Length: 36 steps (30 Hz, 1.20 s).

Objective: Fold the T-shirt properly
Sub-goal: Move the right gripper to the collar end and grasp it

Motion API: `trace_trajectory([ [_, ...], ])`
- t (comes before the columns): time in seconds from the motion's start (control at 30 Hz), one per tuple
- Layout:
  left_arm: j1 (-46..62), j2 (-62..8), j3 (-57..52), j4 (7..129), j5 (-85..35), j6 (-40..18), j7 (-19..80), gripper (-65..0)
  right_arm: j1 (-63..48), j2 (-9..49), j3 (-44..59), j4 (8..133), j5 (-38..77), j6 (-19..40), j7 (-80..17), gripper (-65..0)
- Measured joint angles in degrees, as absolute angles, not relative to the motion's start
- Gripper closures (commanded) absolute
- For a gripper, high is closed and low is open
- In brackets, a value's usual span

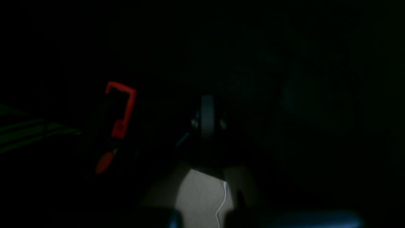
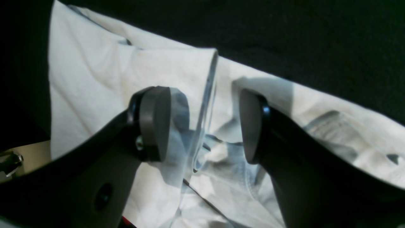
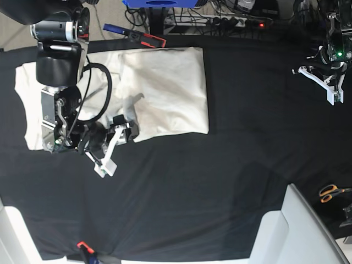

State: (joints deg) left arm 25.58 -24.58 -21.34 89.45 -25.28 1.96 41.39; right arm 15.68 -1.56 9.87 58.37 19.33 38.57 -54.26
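From where I sit the T-shirt (image 3: 165,91) is only partly folded on the black counter (image 3: 220,187), one side doubled over, the rest left. My right gripper (image 2: 202,126) hangs spread over a raised fold. Left gripper (image 3: 330,88) sits pressed together far off, its own view nearly black.

Parted right claw (image 2: 202,126) over T-shirt (image 2: 95,79)

A: How does the left wrist view look?
B: Nearly black, badly underexposed; only a red plastic clamp (image 1: 120,110) and a pale patch of floor (image 1: 202,196) catch light.
A: And the right wrist view?
B: Bright but soft. The cream wrinkled cotton T-shirt (image 2: 95,82) glares, and the dark fingers (image 2: 155,123) blur, casting shadows. The base view is evenly lit.
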Motion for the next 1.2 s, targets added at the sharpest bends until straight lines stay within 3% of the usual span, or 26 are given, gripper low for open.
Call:
trace_trajectory([
  [0.97, 25.58, -24.47, -21.34, 89.45, -25.28, 1.96, 41.39, 0.0, 16.14, -3.03, 10.13, 55.77, 19.33, 38.57, -54.22, -32.1],
  [1.07, 25.61, -24.47, -21.34, 89.45, -25.28, 1.96, 41.41, 0.0, 16.16, -3.05, 10.13, 55.77, 19.33, 38.57, -54.19, -24.9],
  [1.2, 25.58, -24.47, -21.34, 89.45, -25.28, 1.96, 41.39, 0.0, 16.14, -3.03, 10.13, 55.79, 19.33, 38.54, -54.22, -8.7],
])
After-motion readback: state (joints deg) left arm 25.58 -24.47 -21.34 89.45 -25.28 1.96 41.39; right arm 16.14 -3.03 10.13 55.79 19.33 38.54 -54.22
